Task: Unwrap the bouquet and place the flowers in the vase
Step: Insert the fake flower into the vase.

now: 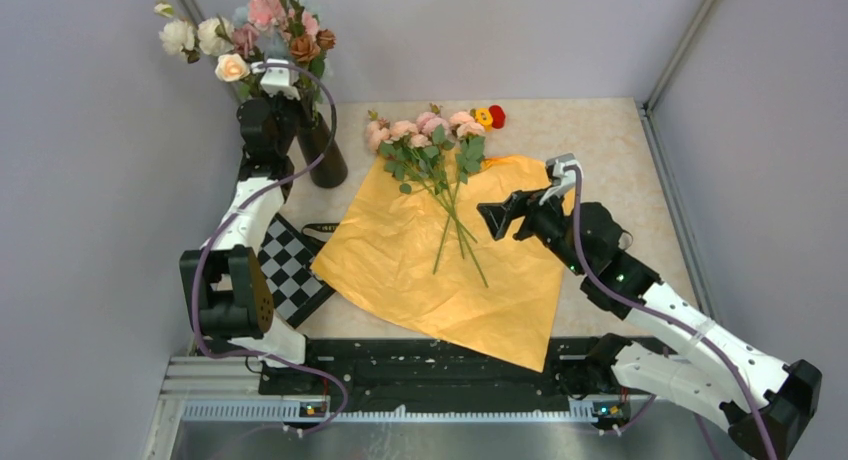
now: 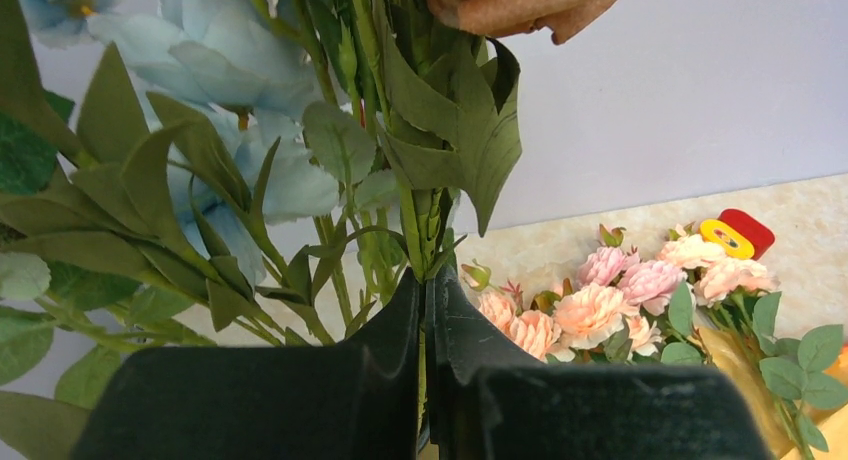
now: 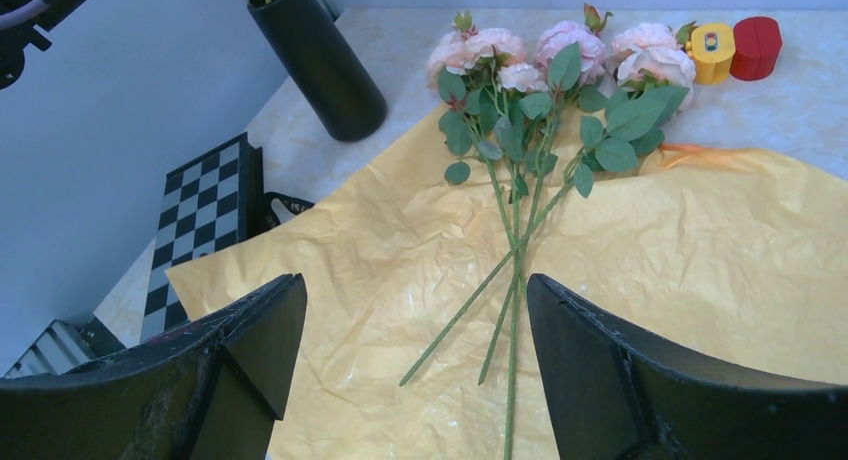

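Orange paper (image 1: 420, 270) lies flat on the counter (image 1: 590, 140). The flowers (image 1: 430, 145) rest loose on it, right of the vase (image 1: 322, 150), with their stems fanned out. The right gripper (image 3: 415, 290) hovers over those stems, jaws wide apart. The left gripper (image 2: 422, 280) is closed tight among the stems of the taller bunch (image 1: 250, 30) in the vase. A grasp here may catch only some stems or pinch the paper too. The crowded vase could tip.

Bright, even light from above — pale sheen on the crinkled paper (image 3: 415, 305), faint shadows beside the stems (image 3: 515, 280). Sharp throughout, save near leaves (image 2: 130, 195) slightly soft in left wrist view.
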